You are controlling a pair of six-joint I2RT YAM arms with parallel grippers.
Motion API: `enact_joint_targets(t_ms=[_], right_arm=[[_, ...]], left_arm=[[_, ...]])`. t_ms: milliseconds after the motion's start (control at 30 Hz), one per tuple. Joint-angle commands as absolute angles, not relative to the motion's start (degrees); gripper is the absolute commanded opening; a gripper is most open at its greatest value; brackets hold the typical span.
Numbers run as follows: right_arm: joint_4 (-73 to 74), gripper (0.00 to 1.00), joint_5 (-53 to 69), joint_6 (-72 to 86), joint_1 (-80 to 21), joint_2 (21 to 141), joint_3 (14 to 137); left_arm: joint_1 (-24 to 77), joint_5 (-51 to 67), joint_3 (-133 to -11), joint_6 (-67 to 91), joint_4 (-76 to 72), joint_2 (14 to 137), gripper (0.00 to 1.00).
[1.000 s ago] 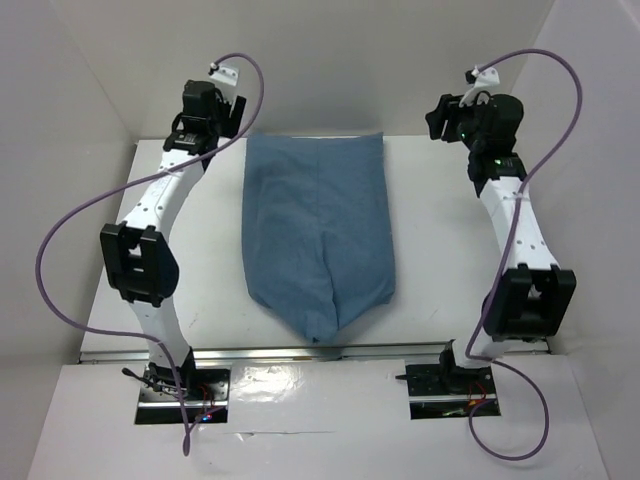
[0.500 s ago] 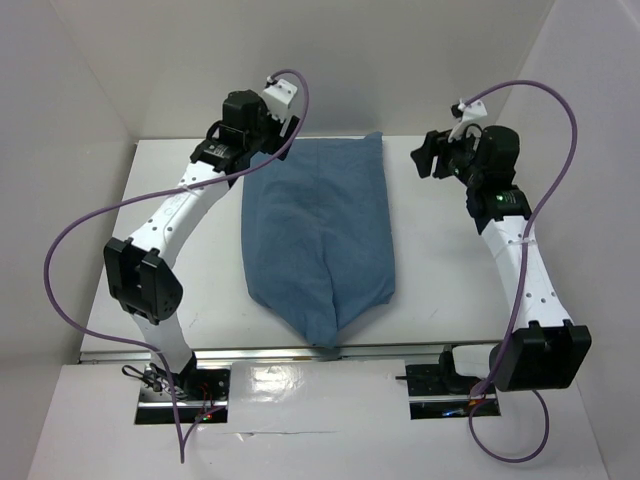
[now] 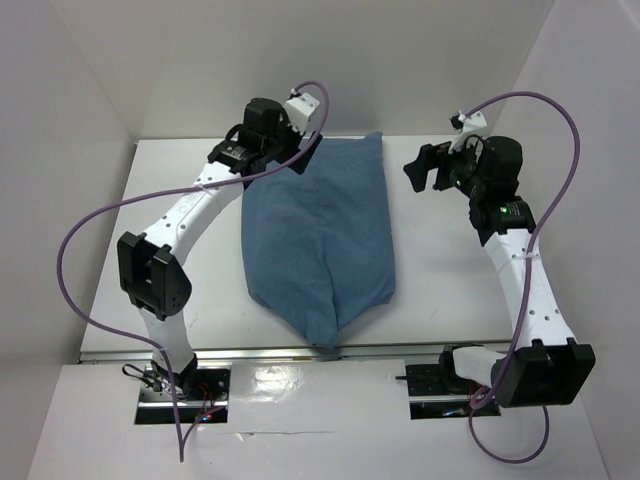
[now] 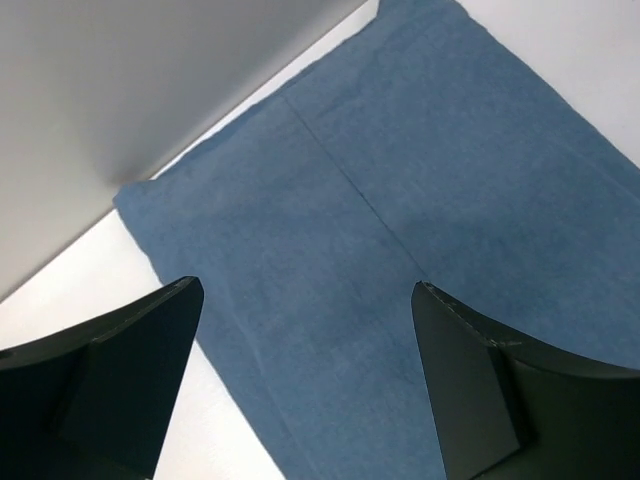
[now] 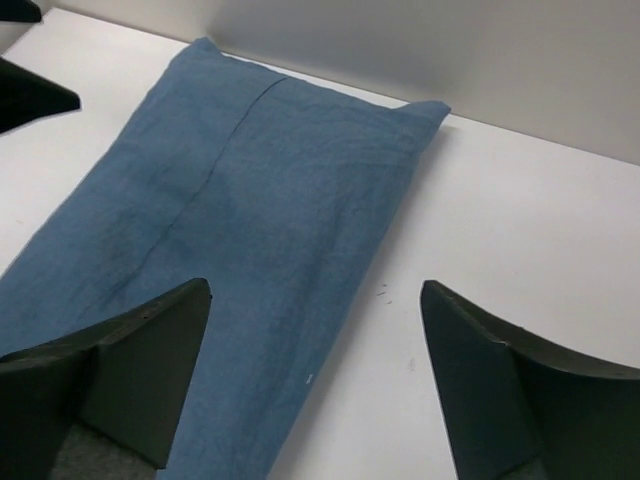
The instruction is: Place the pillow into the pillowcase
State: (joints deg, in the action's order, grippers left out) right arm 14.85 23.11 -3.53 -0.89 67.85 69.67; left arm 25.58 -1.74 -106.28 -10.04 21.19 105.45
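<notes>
The dusty-blue pillowcase [image 3: 318, 225] lies lengthwise in the middle of the white table, wrinkled and a little bulged, tapering to a point at the near end. No cream-white pillow shows in any view. My left gripper [image 3: 296, 157] hovers open over the case's far left corner; in the left wrist view the open gripper [image 4: 305, 288] has blue cloth [image 4: 400, 200] between and below its fingers. My right gripper [image 3: 421, 168] is open, just right of the case's far right corner; in the right wrist view the open gripper [image 5: 315, 285] straddles the cloth's right edge [image 5: 230, 220].
White walls close in the table at the back [image 3: 330, 70] and at both sides. A metal rail [image 3: 300, 352] runs along the near edge by the arm bases. Purple cables [image 3: 85, 240] loop from both wrists.
My left arm has swung right from the far left of the table to over the pillowcase's far left corner. My right gripper has moved toward the near side of the table. Both stayed open.
</notes>
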Motion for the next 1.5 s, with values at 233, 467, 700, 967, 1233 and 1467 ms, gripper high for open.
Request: enact_joint_targets(t_ms=[233, 467, 700, 967, 1233, 1467], right_arm=[[14.50, 1.00, 18.02, -3.16, -0.97, 65.75, 63.55], [16.44, 1.00, 15.83, -2.64, -0.97, 68.11, 60.12], [14.68, 1.00, 10.29, -1.50, -0.35, 69.26, 57.75], [14.06, 1.00, 10.37, 0.35, 1.93, 70.31, 57.74], [14.06, 1.00, 11.43, 0.88, 1.93, 70.31, 57.74], [14.06, 1.00, 12.48, 1.41, 1.93, 72.07, 58.89]], left_arm=[[26.28, -4.66, -101.43, -4.23, 23.99, 101.78, 1.00], [21.10, -4.04, -95.81, 2.45, 23.99, 99.23, 1.00], [13.20, 0.00, -92.37, 7.82, 24.52, 98.09, 1.00], [11.25, 4.39, -91.23, 7.12, 24.52, 98.09, 1.00], [11.25, 7.38, -92.81, 6.59, 26.18, 99.93, 1.00], [10.72, 9.58, -91.41, 6.59, 25.58, 98.79, 1.00]])
